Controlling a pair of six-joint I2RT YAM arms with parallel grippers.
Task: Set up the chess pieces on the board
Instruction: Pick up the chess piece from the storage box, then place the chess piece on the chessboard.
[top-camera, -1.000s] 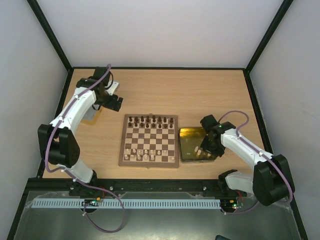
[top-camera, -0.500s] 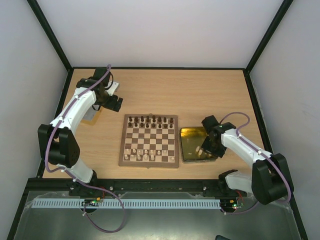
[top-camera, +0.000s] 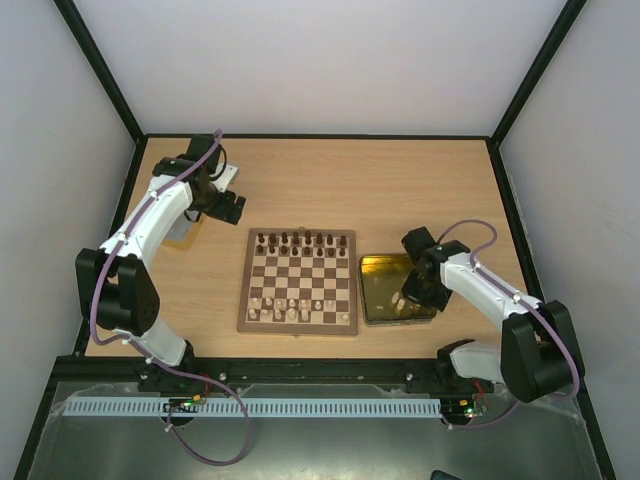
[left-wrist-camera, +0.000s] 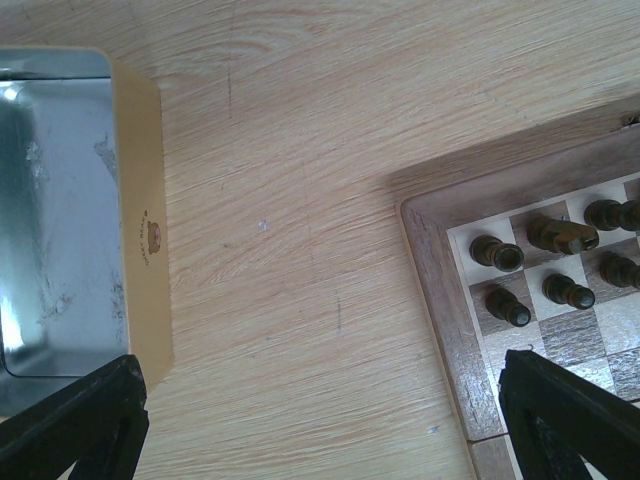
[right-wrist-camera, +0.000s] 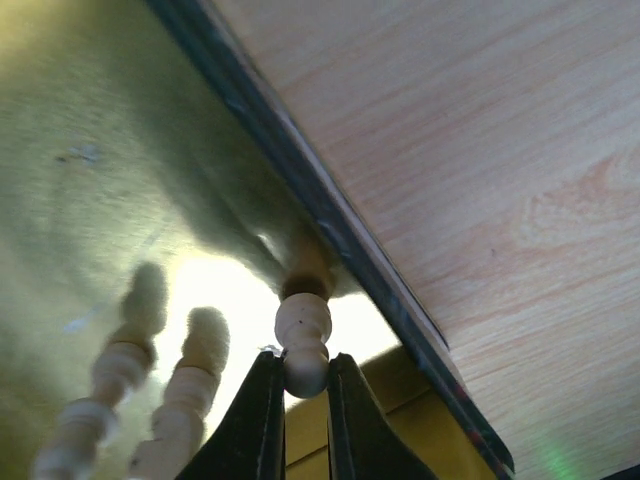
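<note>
In gold tray (top-camera: 380, 272), right gripper (right-wrist-camera: 302, 372) now clamped on cream piece (right-wrist-camera: 303, 330); left gripper (left-wrist-camera: 320, 385) unchanged, apart.

Stamp (left-wrist-camera: 153, 237) on tray rim (left-wrist-camera: 140, 140) illegible; nothing readable.

Open over bare table (top-camera: 400, 185) beyond the board (top-camera: 244, 290) and toward silver tray (left-wrist-camera: 140, 200). Blocked along far rows by dark pieces (top-camera: 300, 240), near rows by pale pieces (top-camera: 295, 312); free across the middle. Tight in gold tray (top-camera: 378, 268), right gripper (right-wrist-camera: 302, 372) and its pale piece (right-wrist-camera: 303, 335) hard by the wall.
</note>
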